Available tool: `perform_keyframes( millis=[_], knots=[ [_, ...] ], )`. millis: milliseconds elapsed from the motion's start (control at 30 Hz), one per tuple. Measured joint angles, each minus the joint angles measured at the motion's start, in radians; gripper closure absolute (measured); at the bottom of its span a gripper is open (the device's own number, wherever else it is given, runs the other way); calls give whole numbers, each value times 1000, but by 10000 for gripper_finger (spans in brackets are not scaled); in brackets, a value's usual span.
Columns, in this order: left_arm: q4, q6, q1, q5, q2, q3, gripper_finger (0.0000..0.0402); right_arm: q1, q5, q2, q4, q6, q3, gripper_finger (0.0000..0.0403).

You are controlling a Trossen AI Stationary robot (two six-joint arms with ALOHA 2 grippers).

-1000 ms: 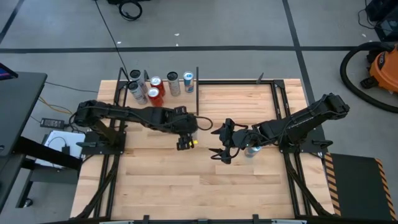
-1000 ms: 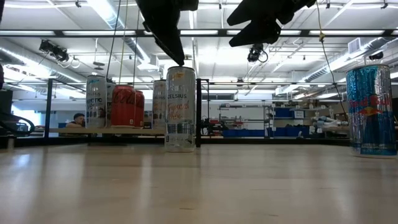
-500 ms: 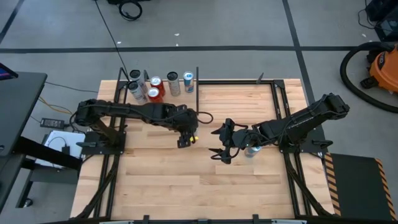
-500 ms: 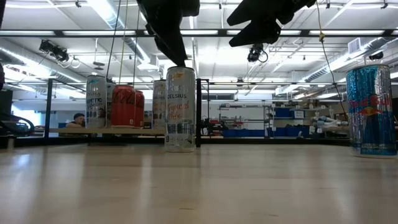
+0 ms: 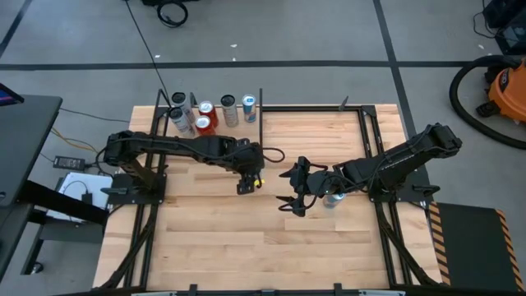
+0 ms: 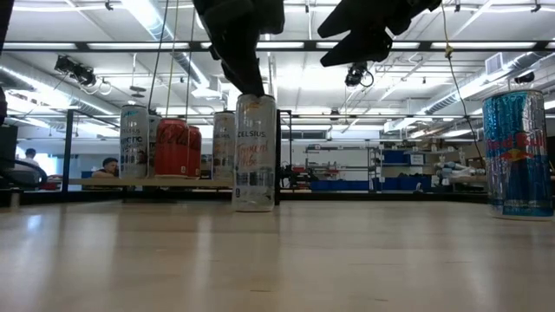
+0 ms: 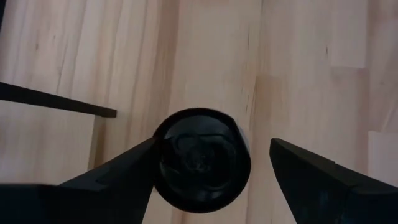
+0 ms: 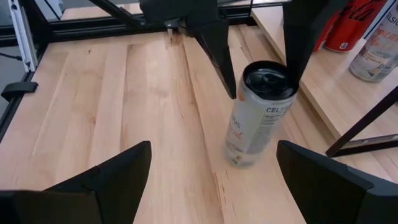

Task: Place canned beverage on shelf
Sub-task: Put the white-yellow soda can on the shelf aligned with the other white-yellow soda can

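From above, the left gripper [image 5: 247, 182] hangs over the middle of the table [image 5: 214, 247], a little toward the far edge, its fingers spread wide over a white Celsius can [image 5: 255, 186] that is mostly hidden beneath it. The right gripper [image 5: 291, 188] waits just beside it toward the right edge, fingers splayed open and empty, with a blue can [image 5: 333, 199] standing under its arm. The shelf [image 5: 215, 131] sits at the table's far left corner, carrying several cans [image 5: 205, 117]. At table height, the white Celsius can [image 6: 255, 152] stands on the tabletop in front of the shelf's black upright [image 6: 277, 156], the left arm's dark fingers [image 6: 245, 68] coming down onto its top, one beside the rim; whether they touch it I cannot tell. The blue can [image 6: 519, 153] stands near the right edge. The left wrist camera looks straight down on the can's dark lid [image 7: 202, 158], one finger [image 7: 118, 177] against its side, the other [image 7: 323, 174] apart. From the right wrist, the can [image 8: 258, 112] looks slightly tilted between the left fingers, beside the shelf board [image 8: 311, 74].
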Motion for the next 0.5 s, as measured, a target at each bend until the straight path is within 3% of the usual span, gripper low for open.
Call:
perform_keyframes(
  millis=[500],
  knots=[
    [28,5,-20,7,-6,-1,86,0,0,0,-7,0,0,46]
  ],
)
